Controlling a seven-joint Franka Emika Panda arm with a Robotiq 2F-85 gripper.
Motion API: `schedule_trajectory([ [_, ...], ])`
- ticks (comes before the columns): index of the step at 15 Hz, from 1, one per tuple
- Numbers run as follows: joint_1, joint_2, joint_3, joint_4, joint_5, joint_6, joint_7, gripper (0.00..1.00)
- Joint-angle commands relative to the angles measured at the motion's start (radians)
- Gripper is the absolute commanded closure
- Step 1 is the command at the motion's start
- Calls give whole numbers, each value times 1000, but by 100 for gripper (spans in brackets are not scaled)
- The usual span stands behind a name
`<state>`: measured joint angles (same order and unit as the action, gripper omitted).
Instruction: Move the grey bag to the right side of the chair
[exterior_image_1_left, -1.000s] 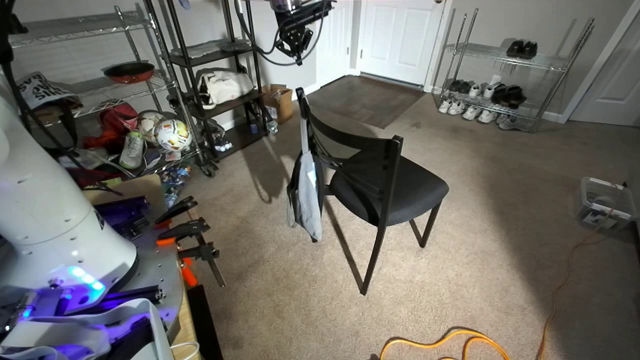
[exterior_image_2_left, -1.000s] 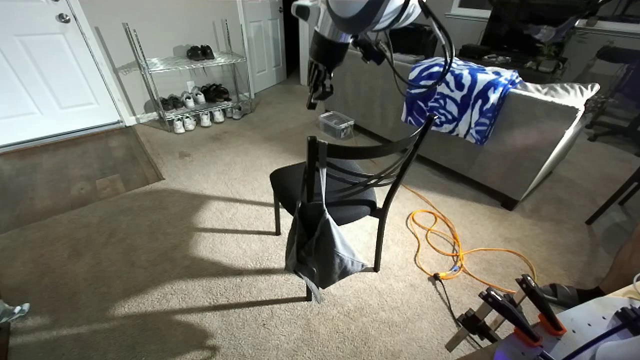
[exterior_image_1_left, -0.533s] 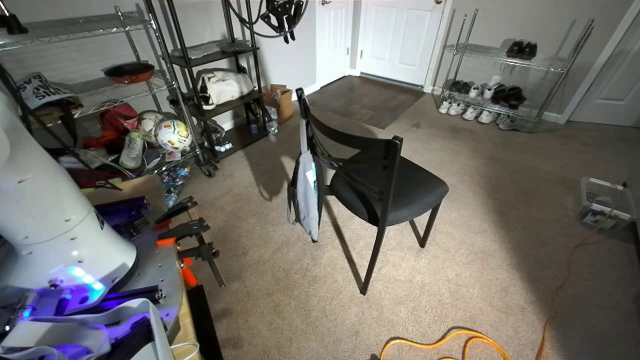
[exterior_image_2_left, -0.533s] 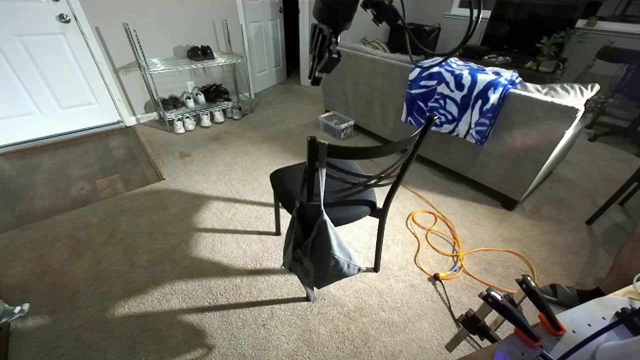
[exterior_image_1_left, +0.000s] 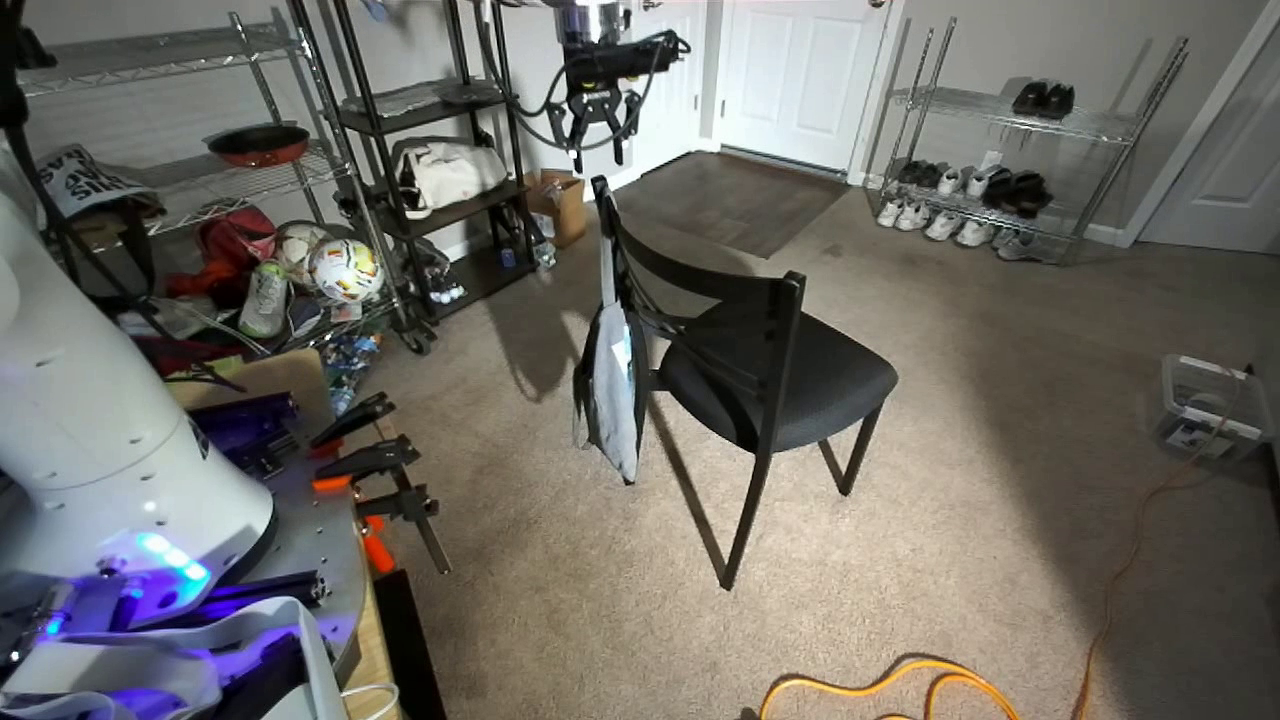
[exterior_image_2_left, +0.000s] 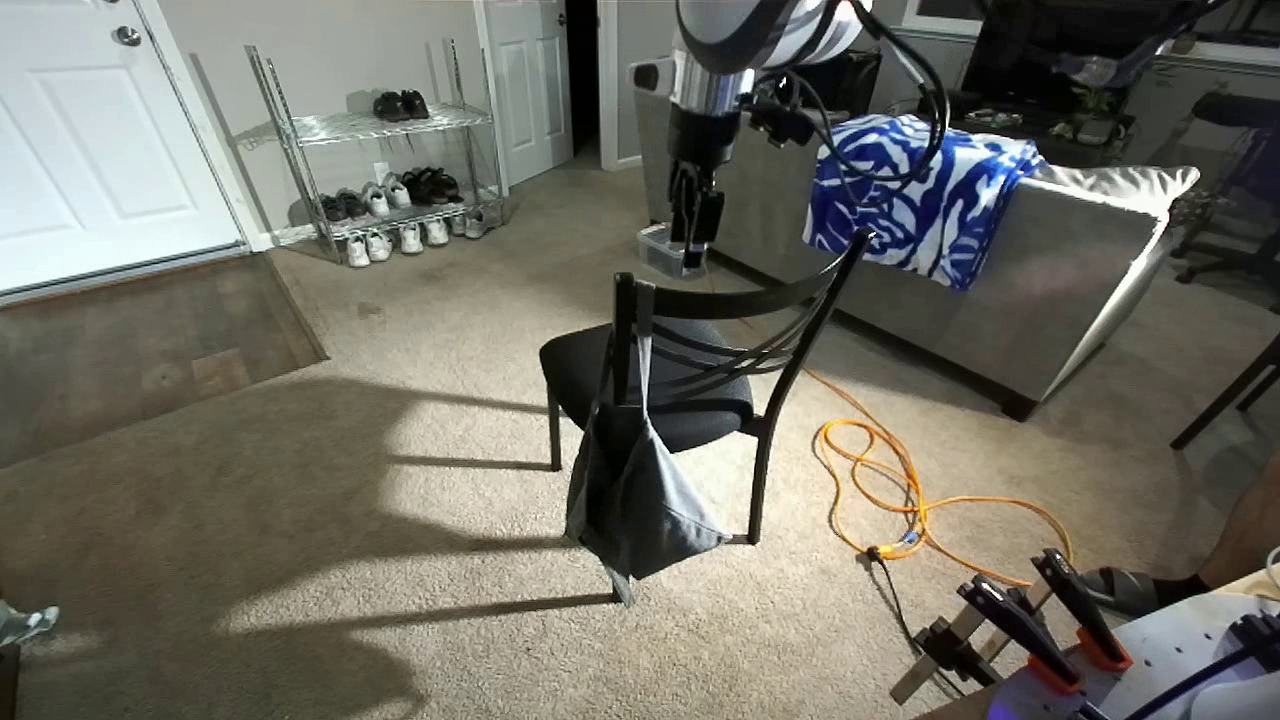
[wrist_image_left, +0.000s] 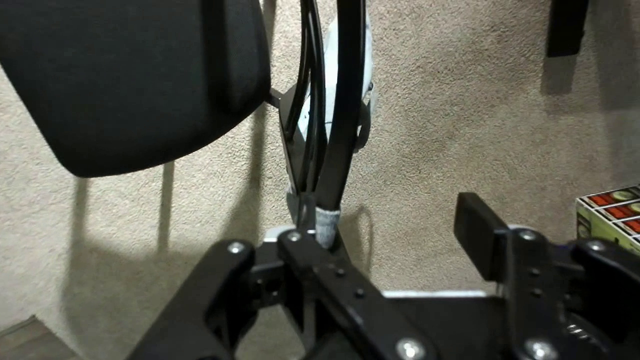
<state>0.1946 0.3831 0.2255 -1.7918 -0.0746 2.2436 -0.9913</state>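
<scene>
Gripper (exterior_image_1_left: 598, 161), jaws apart, above grey bag (exterior_image_2_left: 655, 520) on chair backrest (exterior_image_2_left: 735, 303)

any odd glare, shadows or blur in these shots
In an exterior view, bright blue spots shine on the robot base; in an exterior view, long shadows streak the carpet beside the chair; in the wrist view, the gripper looks slightly softer than the carpet.

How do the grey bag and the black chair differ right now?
The grey bag looks slack and soft, while the chair has a stiff-looking black frame. The bag hangs by its strap from the chair's backrest, while the chair stands on its legs on the carpet. The chair is also larger than the bag. They share this: the open gripper holds neither.
</scene>
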Motion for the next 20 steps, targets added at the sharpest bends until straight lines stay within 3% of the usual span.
schedule_trajectory([
  [1, 1, 106, 7, 89, -16, -34, 6, 1],
  [13, 28, 247, 15, 240, -46, -23, -2, 0],
  [14, 29, 250, 17, 245, -46, -25, -4, 23],
  [16, 31, 252, 22, 248, -46, -26, -17, 32],
  [20, 31, 243, 32, 236, -43, -10, -24, 59],
])
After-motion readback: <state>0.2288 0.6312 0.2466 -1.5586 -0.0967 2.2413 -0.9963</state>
